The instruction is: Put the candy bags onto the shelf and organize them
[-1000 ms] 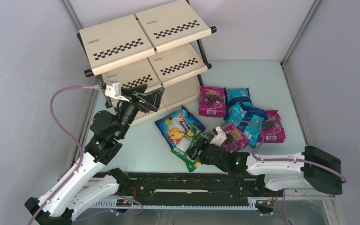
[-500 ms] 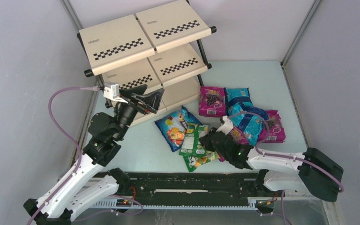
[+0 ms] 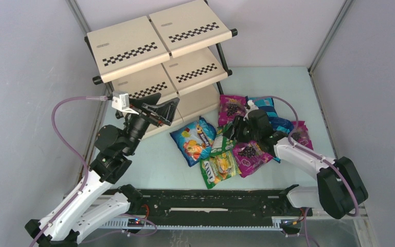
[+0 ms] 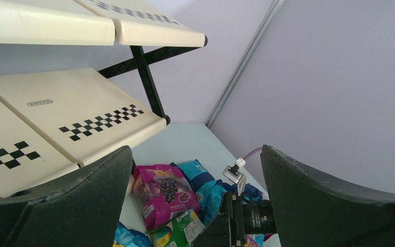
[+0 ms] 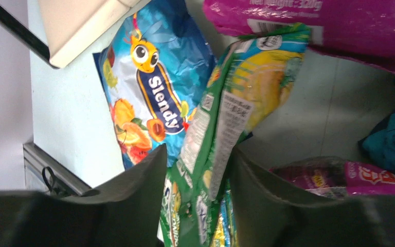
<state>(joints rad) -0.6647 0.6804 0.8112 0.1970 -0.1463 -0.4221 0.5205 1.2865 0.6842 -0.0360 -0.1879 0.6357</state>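
Note:
The shelf point(image 3: 159, 49) stands at the far left, and its beige panels fill the left wrist view point(image 4: 72, 113). My right gripper point(image 3: 231, 135) is half open around a green-yellow candy bag point(image 3: 220, 146), which hangs between its fingers in the right wrist view point(image 5: 221, 128). A second green-yellow bag point(image 3: 217, 169) lies below it. The blue bag with orange fruit point(image 3: 193, 140) lies beside them point(image 5: 154, 98). Magenta bags point(image 3: 232, 109) point(image 3: 251, 154) and teal bags point(image 3: 283, 126) lie around the right arm. My left gripper point(image 3: 162, 110) is open and empty, held up beside the shelf.
Another magenta bag point(image 3: 301, 136) lies at the right of the pile. Grey walls close in the table on three sides. A black rail point(image 3: 205, 206) runs along the near edge. In the left wrist view the right arm's wrist point(image 4: 252, 218) shows beside a magenta bag point(image 4: 164, 193).
My right gripper has risen from the near edge with the green-yellow bag and swung away toward the shelf. The left arm has barely moved.

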